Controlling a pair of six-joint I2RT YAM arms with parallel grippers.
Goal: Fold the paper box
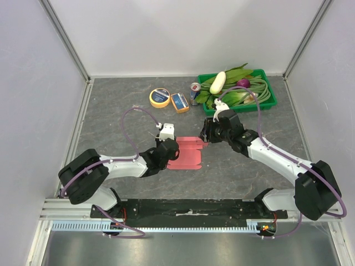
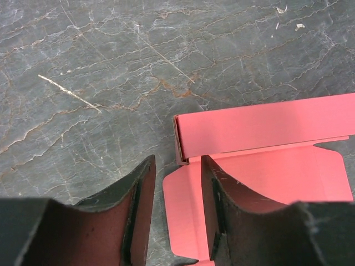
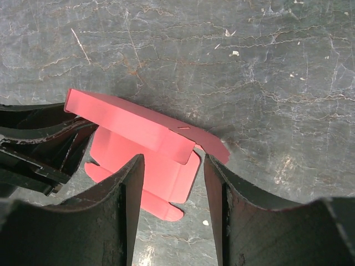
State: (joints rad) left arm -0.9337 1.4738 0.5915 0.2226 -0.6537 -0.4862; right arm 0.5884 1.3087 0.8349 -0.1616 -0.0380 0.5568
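Observation:
The paper box [image 1: 186, 157] is a thin pink-red card lying mid-table, mostly flat, with its far long wall folded up. My left gripper [image 1: 168, 148] is open at the card's left end. In the left wrist view [image 2: 175, 208] a flat side flap lies between its fingers, with the raised wall [image 2: 266, 124] just ahead. My right gripper [image 1: 207, 135] is open at the card's far right corner. In the right wrist view [image 3: 173, 205] it hovers over the card [image 3: 133, 124], with the end flap between its jaws. Neither gripper is clamped on the card.
A green tray [image 1: 244, 109] of vegetables stands at the back right. A can [image 1: 195, 91], a small blue-and-orange box [image 1: 179, 102] and a yellow tape roll [image 1: 153, 98] sit left of it. Walls close in both sides and the back.

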